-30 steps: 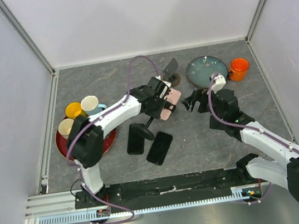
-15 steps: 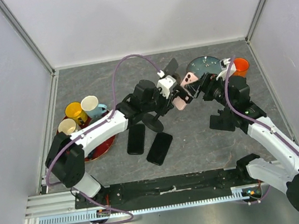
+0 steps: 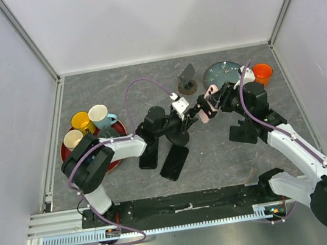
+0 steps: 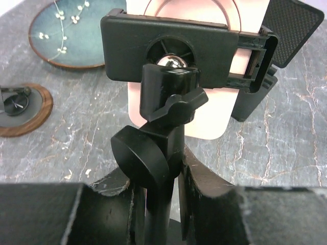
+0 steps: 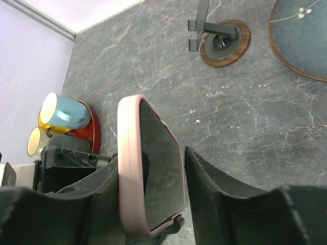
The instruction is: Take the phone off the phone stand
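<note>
Grey marbled tabletop [image 3: 116, 92], white walls on three sides. Work is at centre frame in the overhead view.

Left gripper [image 4: 158, 178]: fingers shut tight on the stem of the phone stand [image 4: 168, 51], holding it raised off the surface. The stand's black clamp bracket spans the back of the phone [image 4: 204, 120], with one jaw hooked over its edge at upper right of the left wrist view.

Right gripper [image 5: 150, 163]: fingers partly open and set either side of the phone, one by its glass face and one by its back. One finger appears to touch the pink rim. Whether the other has made contact, I cannot tell, so no firm hold is confirmed.

Location of phone: in the stand's clamp, between the two grippers, above the table – not yet released.

Handling assessment:
- Rigid slab, judged light to moderate in weight. It will not flex under the fingers.
- Dark glass face is fragile and probably slick, so pressure is best kept off it.
- Pink case rim looks soft and should give the best friction. The long edges, clear of the clamp jaws, are the place to take hold.
- Clamp is likely sprung – expect resistance, then a sudden release.
</note>
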`<state>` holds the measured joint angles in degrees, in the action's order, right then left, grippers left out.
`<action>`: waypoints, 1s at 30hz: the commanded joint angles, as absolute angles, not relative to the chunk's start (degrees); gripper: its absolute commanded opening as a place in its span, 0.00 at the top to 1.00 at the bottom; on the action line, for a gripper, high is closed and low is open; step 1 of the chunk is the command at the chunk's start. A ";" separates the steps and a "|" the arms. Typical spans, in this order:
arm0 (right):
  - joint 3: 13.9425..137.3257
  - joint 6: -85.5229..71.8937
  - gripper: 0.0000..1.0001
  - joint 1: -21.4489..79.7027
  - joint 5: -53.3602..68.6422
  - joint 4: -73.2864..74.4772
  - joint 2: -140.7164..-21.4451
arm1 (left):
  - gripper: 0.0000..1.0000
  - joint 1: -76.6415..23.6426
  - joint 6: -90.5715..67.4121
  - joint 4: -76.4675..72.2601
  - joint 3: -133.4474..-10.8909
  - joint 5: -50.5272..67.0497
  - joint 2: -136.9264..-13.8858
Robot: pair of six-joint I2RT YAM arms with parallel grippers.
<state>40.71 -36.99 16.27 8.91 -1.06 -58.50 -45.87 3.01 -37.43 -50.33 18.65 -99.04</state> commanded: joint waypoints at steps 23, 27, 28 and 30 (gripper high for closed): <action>43.42 -25.41 1.00 16.78 -14.75 7.64 -55.63 | 0.98 -42.98 -3.96 -78.40 -42.27 15.03 -103.36; 43.94 -24.87 1.00 18.36 -16.70 8.35 -56.42 | 0.98 -43.07 -2.46 -77.44 -42.80 15.73 -103.36; 44.29 -24.87 1.00 18.80 -16.70 8.35 -56.69 | 0.98 -42.98 -1.94 -77.34 -42.80 15.91 -103.36; 45.34 -25.48 1.00 19.60 -17.40 8.70 -57.65 | 0.98 -43.07 -1.23 -77.69 -42.54 15.38 -103.27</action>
